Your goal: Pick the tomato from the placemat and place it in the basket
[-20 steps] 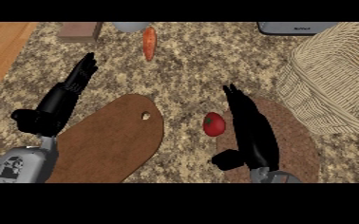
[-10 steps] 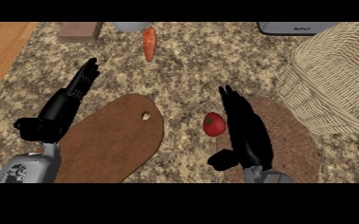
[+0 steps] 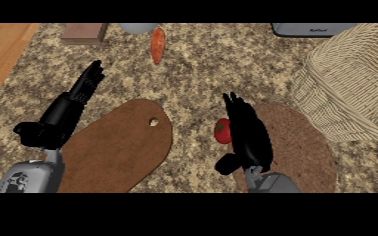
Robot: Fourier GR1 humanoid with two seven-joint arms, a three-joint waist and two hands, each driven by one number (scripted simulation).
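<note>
Right hand (image 3: 247, 132) over the left part of the round brown placemat (image 3: 303, 140), fingers straight and pointing up the view, thumb sticking out low left; holds nothing. Tomato (image 3: 222, 131) sits just beside the hand's left edge at the placemat's left rim, partly hidden by the hand; contact can't be told. Wicker basket (image 3: 341, 90) at right, well apart from tomato, next to the placemat's upper right. Left hand (image 3: 70, 110) at view's left, fingers straight, pointing up, open and empty, over speckled counter (image 3: 199, 80). Brown cutting board (image 3: 118, 147) with a hole lies between the hands. Carrot (image 3: 157, 45) near top centre; brown block (image 3: 83, 33) top left; grey appliance (image 3: 310, 29) top right.
</note>
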